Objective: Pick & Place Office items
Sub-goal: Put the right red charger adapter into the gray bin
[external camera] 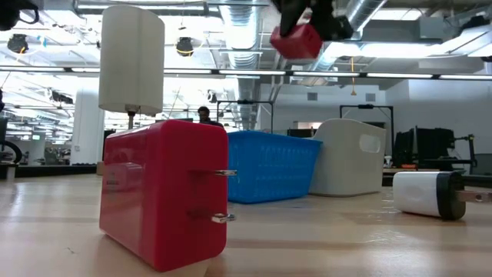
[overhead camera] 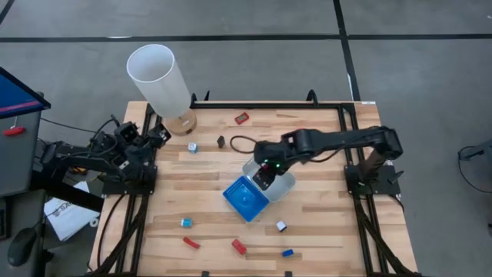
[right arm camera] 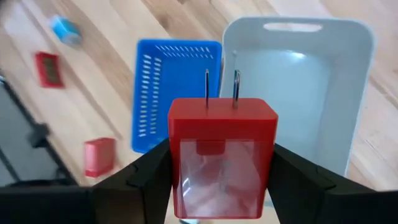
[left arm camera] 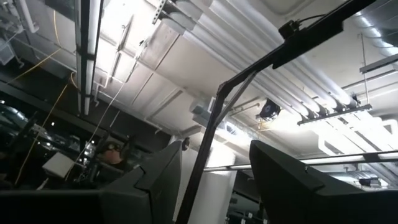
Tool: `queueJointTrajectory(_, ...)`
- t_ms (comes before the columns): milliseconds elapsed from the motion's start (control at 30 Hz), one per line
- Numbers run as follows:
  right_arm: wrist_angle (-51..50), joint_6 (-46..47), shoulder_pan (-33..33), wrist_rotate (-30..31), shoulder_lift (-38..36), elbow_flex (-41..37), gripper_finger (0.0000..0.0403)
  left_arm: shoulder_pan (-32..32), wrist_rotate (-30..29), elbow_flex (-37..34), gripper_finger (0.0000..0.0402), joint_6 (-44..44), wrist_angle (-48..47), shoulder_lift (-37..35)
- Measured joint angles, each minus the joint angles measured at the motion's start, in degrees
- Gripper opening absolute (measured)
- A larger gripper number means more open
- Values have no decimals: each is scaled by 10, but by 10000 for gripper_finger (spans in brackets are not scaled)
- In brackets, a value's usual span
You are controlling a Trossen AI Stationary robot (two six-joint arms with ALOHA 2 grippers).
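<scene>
My right gripper [overhead camera: 265, 175] is shut on a red plug charger [right arm camera: 222, 134] in the air above the seam between the blue tray [overhead camera: 246, 198] and the clear-grey tray [overhead camera: 283, 185]. The low view shows the charger high up [external camera: 296, 40]. My left gripper [left arm camera: 214, 186] is open and empty at the table's left edge [overhead camera: 157, 135], pointing up at the ceiling. Other small items lie on the table: another red charger [external camera: 165, 192], a white charger [external camera: 427, 194], a red piece [overhead camera: 241, 118], a black piece [overhead camera: 221, 141] and a blue-white piece [overhead camera: 191, 146]. My right gripper pinches the red charger by two opposite sides [right arm camera: 179, 168] between its two fingers. The fingers come from above and point down. The charger is lifted clear, with its two metal prongs [right arm camera: 221, 87] pointing out sideways.
The tall white cylinder [overhead camera: 160, 77] on its wooden base stands at the far left. More small pieces lie near the front edge: blue-white [overhead camera: 185, 222], red [overhead camera: 191, 242], red [overhead camera: 239, 246], blue [overhead camera: 287, 252] and white-black [overhead camera: 281, 226]. Black frame rails run along both sides of the table.
</scene>
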Motion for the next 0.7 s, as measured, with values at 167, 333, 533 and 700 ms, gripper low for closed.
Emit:
queueJointTrajectory(167,-43,-6,-3,0,57,-7,209,0,7,0,186,0,-1,0)
queueJointTrajectory(333,-40,-26,-10,0,91,-7,209,0,8,0,186,-1,-8,1)
queueJointTrajectory(533,-24,-47,-22,2,120,-7,209,0,11,0,186,-1,-8,1)
queueJointTrajectory(700,-17,-63,-35,2,145,-7,210,-2,11,0,186,-2,-9,1)
